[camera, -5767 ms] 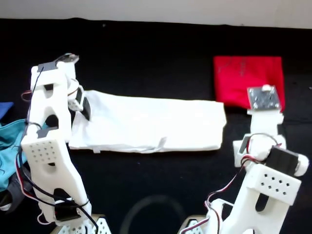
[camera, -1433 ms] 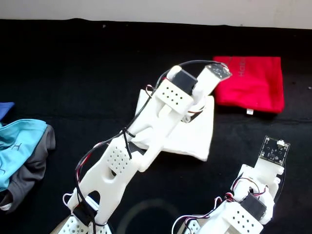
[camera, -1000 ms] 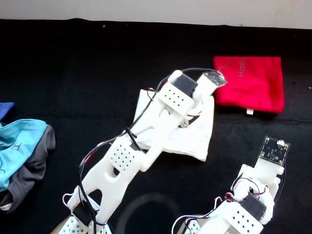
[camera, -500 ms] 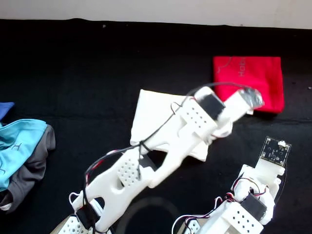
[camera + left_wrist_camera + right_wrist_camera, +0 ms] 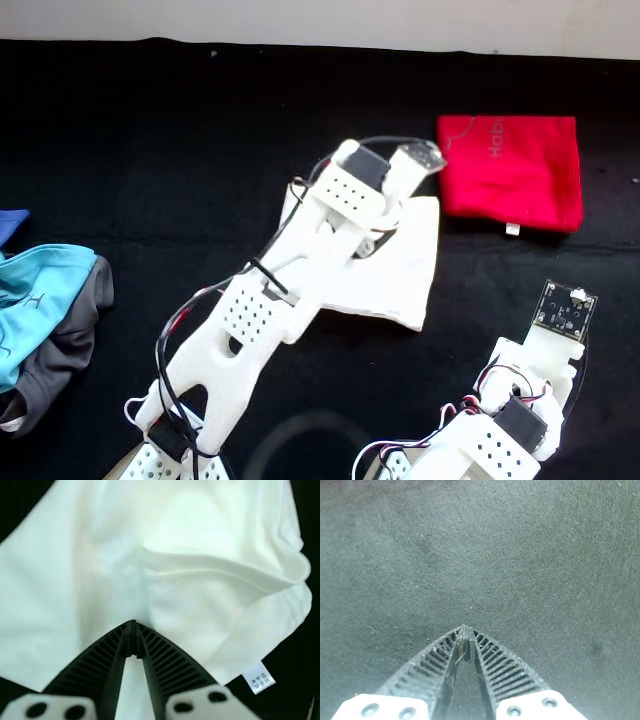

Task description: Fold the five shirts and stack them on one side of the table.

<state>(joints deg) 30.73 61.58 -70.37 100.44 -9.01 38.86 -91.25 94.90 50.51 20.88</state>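
I hold the left jaws closed over the white shirt [image 5: 405, 270], likely for stacking on the red shirt [image 5: 515, 175] at two o'clock (right jaws closed too).

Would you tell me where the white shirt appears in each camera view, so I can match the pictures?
High view: the white shirt lies at the centre, partly under the left arm, beside the red shirt.
Left wrist view: it spreads across most of the picture, beyond the left gripper.
Right wrist view: black table cover beyond the right gripper.
Shared landmark: the black table cover, seen around the shirt's edges.
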